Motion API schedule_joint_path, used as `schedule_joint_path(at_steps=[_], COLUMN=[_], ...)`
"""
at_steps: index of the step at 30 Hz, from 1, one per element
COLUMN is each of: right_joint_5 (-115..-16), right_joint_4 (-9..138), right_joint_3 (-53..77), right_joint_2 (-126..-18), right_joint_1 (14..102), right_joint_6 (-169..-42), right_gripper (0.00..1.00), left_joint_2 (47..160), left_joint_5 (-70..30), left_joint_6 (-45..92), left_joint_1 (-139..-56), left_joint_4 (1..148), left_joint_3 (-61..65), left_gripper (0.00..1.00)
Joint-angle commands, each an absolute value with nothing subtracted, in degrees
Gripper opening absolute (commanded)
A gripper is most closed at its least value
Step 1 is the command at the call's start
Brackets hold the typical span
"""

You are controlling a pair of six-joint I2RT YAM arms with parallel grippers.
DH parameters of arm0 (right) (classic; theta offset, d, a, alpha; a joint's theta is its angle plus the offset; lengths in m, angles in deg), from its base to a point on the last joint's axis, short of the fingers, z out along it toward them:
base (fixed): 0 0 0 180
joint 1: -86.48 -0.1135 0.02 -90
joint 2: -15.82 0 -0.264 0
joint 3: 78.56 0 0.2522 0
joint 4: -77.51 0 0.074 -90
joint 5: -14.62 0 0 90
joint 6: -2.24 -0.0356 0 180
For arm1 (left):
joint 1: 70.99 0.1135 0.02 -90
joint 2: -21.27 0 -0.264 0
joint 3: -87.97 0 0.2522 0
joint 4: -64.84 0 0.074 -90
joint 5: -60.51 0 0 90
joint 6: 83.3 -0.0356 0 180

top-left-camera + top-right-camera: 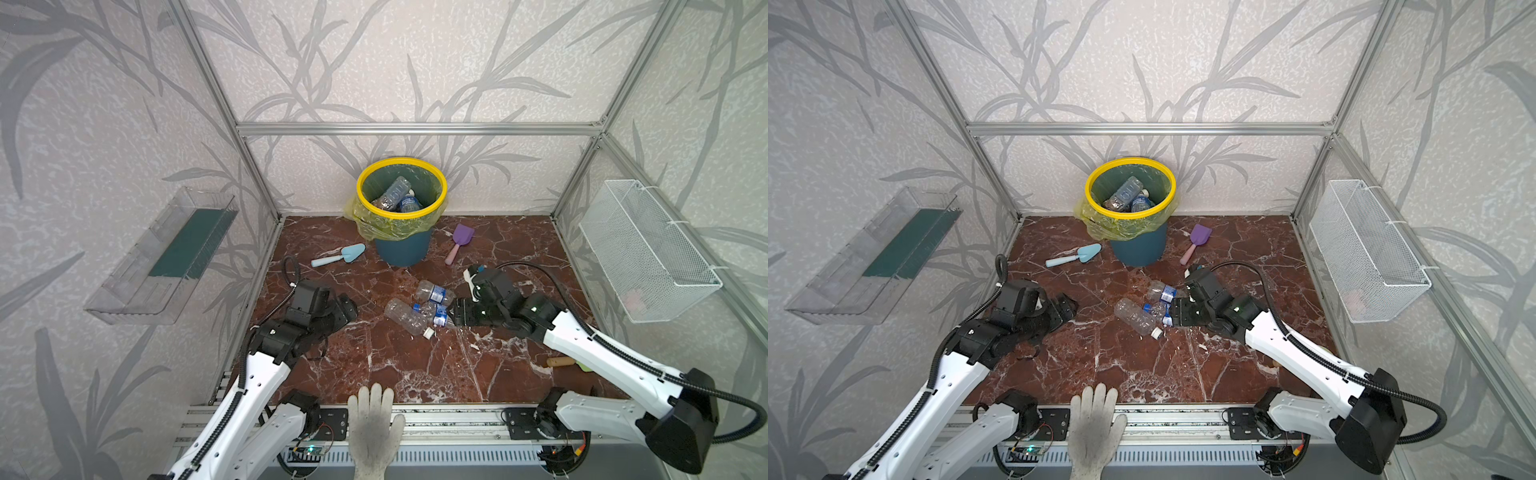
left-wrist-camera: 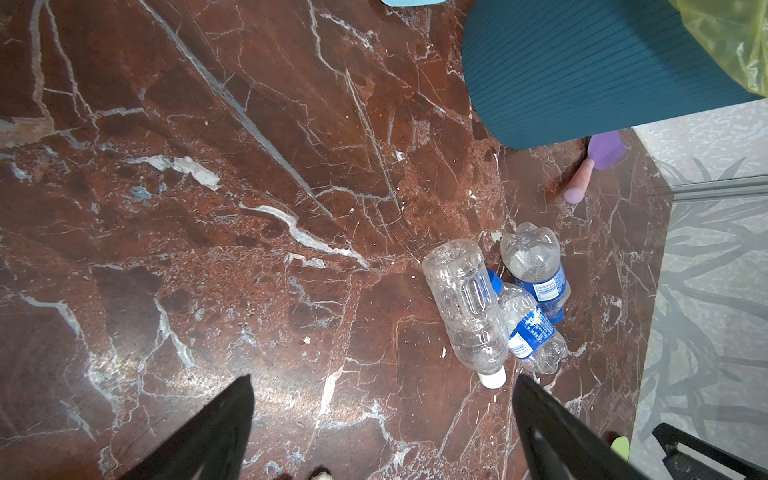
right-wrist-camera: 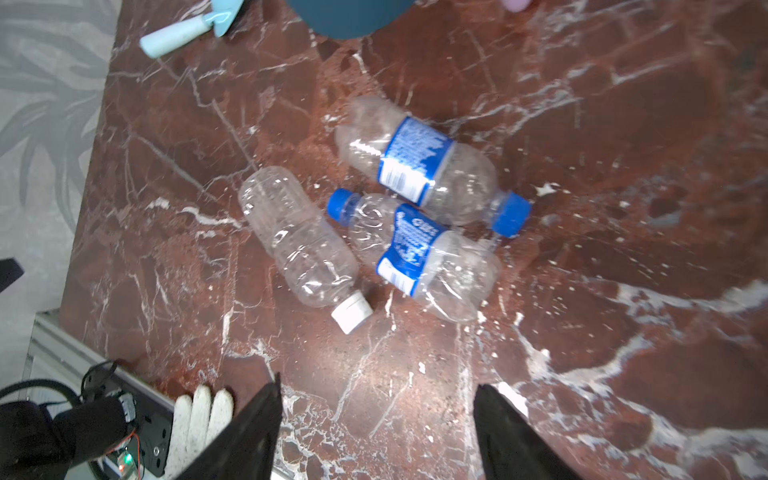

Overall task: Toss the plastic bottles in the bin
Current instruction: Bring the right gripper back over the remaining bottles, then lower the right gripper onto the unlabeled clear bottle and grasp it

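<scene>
Red-brown marble tabletop (image 1: pixel 415 365) is enclosed by leaf-patterned walls, and the bin (image 1: pixel 401 251) is stood at the middle of the back wall, where it can be reached by either arm. Several plastic bottles (image 1: pixel 395 193) are already seen inside the bin, within its yellow liner. Three more are found on the marble in front of the bin, clustered and touching: a clear white-capped bottle (image 1: pixel 405 316), a blue-labelled bottle (image 1: pixel 434 292) nearest the bin, and a crumpled blue-labelled bottle (image 1: pixel 435 313) wedged between them. The right gripper (image 1: pixel 452 316) is being moved well above the marble in front of the bin and to its right, just beside the crumpled bottle; its fingers are parted with nothing between them, presumably so that this bottle can be closed upon. The left gripper (image 2: pixel 382 378) is kept in front of the bin and to its left, apart from the cluster, its fingers spread wide and empty, apparently parked clear. Since the bottles touch, the neighbours are likely to be nudged by any grasp.
</scene>
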State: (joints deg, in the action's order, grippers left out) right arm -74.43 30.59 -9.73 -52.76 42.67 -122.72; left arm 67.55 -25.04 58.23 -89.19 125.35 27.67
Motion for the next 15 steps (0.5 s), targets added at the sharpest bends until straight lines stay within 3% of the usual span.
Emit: schedule_joint_path(at_steps=[1,15], right_joint_5=[-74.84,-75.47], right_joint_4=[33.83,35.10], right_joint_3=[-8.62,2.61], right_joint_2=[-56.85,-75.07], right_joint_1=[39.44,33.42], right_joint_6=[-118.63,-112.34], right_gripper=[0.73,0.80], left_joint_2=[66.80,63.94], left_joint_5=[-24.91,-25.41], left_joint_6=[59.54,60.32], left_joint_1=[-88.88,-88.85], left_joint_4=[126.06,128.16], left_joint_3=[28.67,29.97], left_gripper=[0.97,0.97])
